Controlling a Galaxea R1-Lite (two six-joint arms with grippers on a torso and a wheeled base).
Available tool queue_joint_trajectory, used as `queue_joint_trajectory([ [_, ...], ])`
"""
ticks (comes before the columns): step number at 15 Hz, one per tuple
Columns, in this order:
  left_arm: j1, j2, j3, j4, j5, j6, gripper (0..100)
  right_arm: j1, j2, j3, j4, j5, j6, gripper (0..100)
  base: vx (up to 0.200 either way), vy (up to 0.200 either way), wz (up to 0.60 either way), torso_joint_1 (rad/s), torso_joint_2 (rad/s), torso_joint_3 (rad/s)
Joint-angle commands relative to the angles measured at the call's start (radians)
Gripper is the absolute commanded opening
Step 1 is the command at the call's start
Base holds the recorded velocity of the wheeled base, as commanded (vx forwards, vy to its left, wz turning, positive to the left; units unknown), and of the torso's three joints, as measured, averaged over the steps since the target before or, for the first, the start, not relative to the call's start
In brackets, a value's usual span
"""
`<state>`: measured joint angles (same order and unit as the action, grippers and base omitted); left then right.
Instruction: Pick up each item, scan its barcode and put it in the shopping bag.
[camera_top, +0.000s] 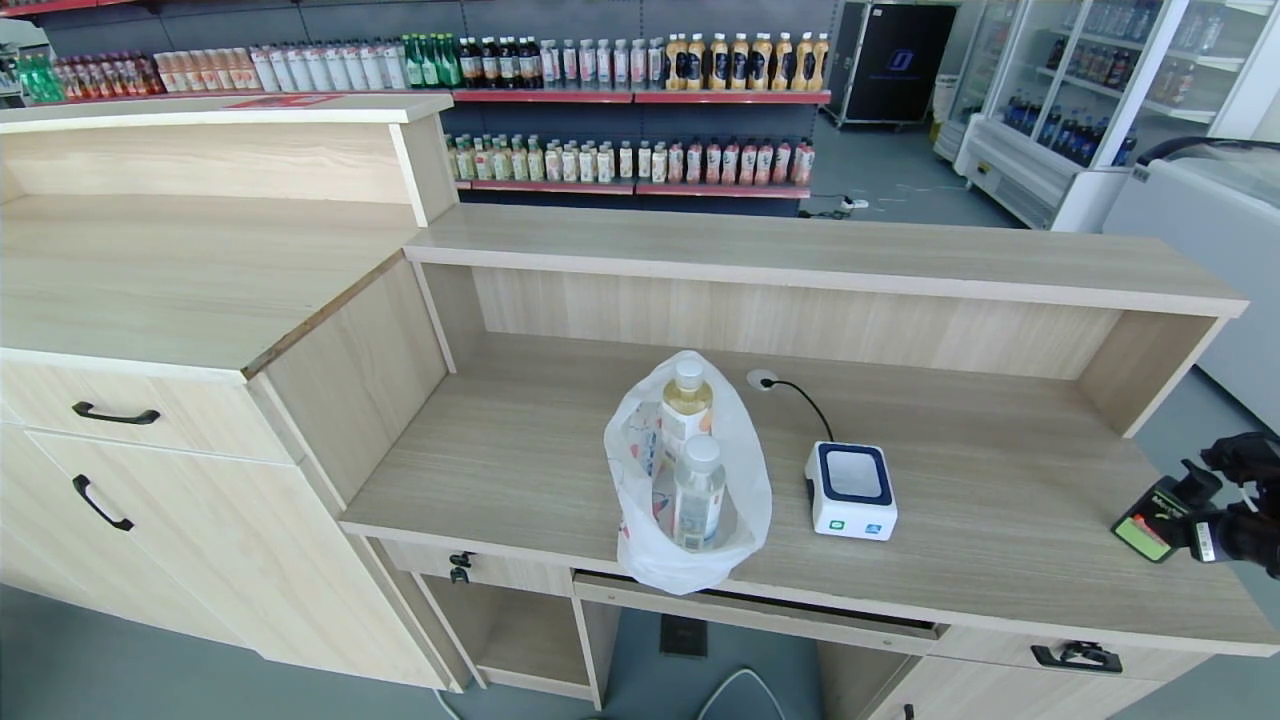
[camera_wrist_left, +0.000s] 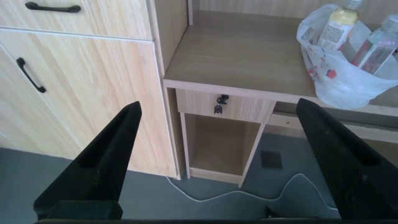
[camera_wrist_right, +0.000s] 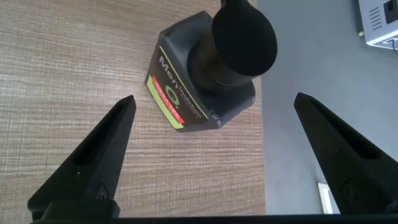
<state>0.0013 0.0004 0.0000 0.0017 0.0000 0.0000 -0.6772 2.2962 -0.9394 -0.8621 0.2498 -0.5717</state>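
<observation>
On my surface (camera_top: 1000, 480) the shopping bag (camera_top: 745, 500) stands near the front edge, about midway along; inside it two bottles stand, the front bottle (camera_top: 698, 495) before the rear bottle (camera_top: 686, 405); just right of the bag sits the scanner (camera_top: 851, 490), its cable (camera_top: 805, 400) running back to a hole behind; well right, at the surface's edge, I find a container (camera_top: 1148, 527) below my right end effector (camera_wrist_right: 214, 102); a taller cabinet (camera_top: 200, 280) adjoins on the left.

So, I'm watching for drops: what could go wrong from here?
The black bottle sits right at the counter edge, with the open right gripper close by; a nudge could tip it to the floor. The bag already holds two bottles, so a third may snag its floppy rim.
</observation>
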Motion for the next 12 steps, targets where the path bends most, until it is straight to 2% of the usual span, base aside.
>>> queue_joint_trajectory([
  [1, 0.000, 0.000, 0.000, 0.000, 0.000, 0.000, 100, 0.004, 0.034, -0.015, 0.003, 0.014, -0.010, 100, 0.000, 0.000, 0.00, 0.000, 0.00, 0.000],
  [5, 0.000, 0.000, 0.000, 0.000, 0.000, 0.000, 100, 0.019, 0.077, -0.052, -0.003, 0.059, -0.025, 100, 0.000, 0.000, 0.00, 0.000, 0.00, 0.000],
  [12, 0.000, 0.000, 0.000, 0.000, 0.000, 0.000, 100, 0.061, 0.144, -0.130, -0.003, 0.062, -0.025, 100, 0.000, 0.000, 0.00, 0.000, 0.00, 0.000],
])
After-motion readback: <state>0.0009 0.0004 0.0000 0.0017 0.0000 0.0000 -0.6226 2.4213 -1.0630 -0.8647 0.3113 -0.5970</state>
